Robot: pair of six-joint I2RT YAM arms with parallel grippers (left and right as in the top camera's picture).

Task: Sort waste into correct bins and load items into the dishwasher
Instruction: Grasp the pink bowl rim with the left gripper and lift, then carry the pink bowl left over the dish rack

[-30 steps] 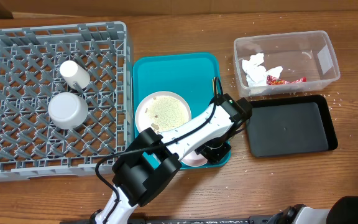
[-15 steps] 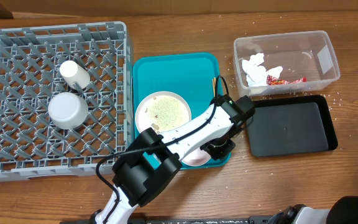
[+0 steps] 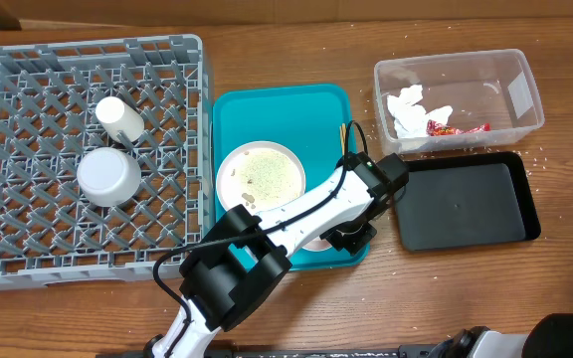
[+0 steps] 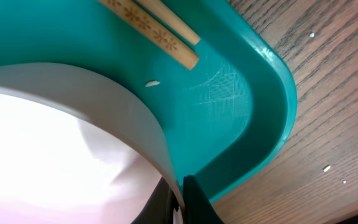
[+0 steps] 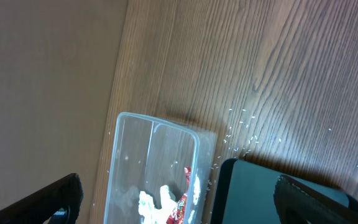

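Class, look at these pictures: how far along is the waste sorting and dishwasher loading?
Done: the tissue and red wrapper lie in the clear tub; the cup and bowl stand in the rack. In hand: the left gripper is shut on the pale-pink dish at its rim. Left: the plate with rice scraps and the chopsticks, both in the teal tray.

A teal tray [image 3: 291,114] with rounded corners and a low raised rim lies at the centre of the overhead frame, long sides running top to bottom. It rests on a brown wooden table [image 3: 286,40] that fills the frame.
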